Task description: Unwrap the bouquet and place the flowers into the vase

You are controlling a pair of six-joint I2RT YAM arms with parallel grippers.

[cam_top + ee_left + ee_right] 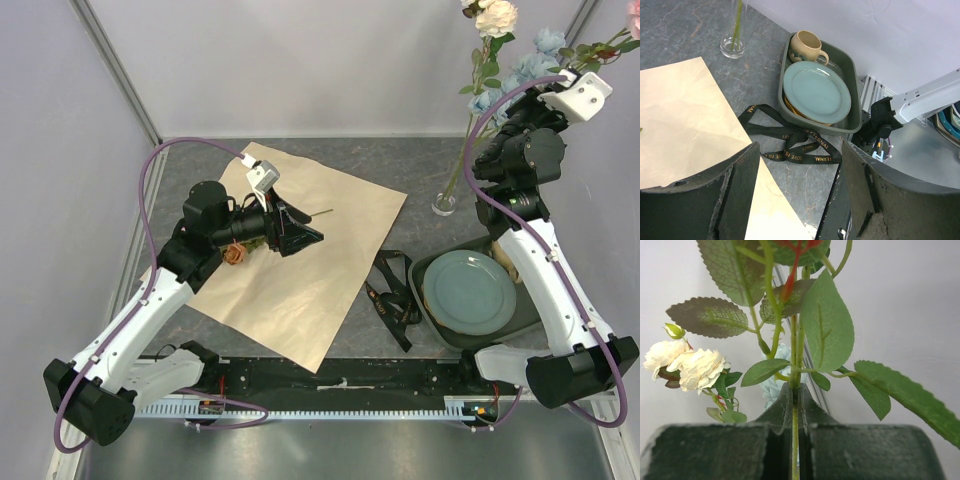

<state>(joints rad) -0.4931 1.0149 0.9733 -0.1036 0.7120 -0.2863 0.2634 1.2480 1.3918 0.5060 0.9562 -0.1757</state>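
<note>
The left arm stretches from its base across the kraft paper (300, 300), forearm nearly level. The left gripper (303, 236) hovers well above the sheet with its jaws spread wide and nothing between them. The right arm stands almost straight up, its wrist high in the back corner. The right gripper (795, 399) is clenched on one thin green stem of the flowers (826, 325), with leaves fanning out above its fingers. A cream-white rose (692, 367) hangs off to one side of it, and pale blue blossoms (771, 386) sit behind the stem. The desk (400, 165) is dark grey and mottled, boxed in by plain pale walls (300, 60). The paper lies unfolded and flat under the left gripper, and a rust-orange rose (234, 254) rests on it back beneath that wrist. Ahead of the left gripper the black ribbon (795, 145) with gold lettering lies slack on the desk, just off the paper's edge. Beyond it a dark tray (852, 70) holds a pale green plate (816, 91) and a beige mug (806, 46). The vase (733, 46) stands upright further ahead and to the left, well below the right gripper, with green stems in it.
</note>
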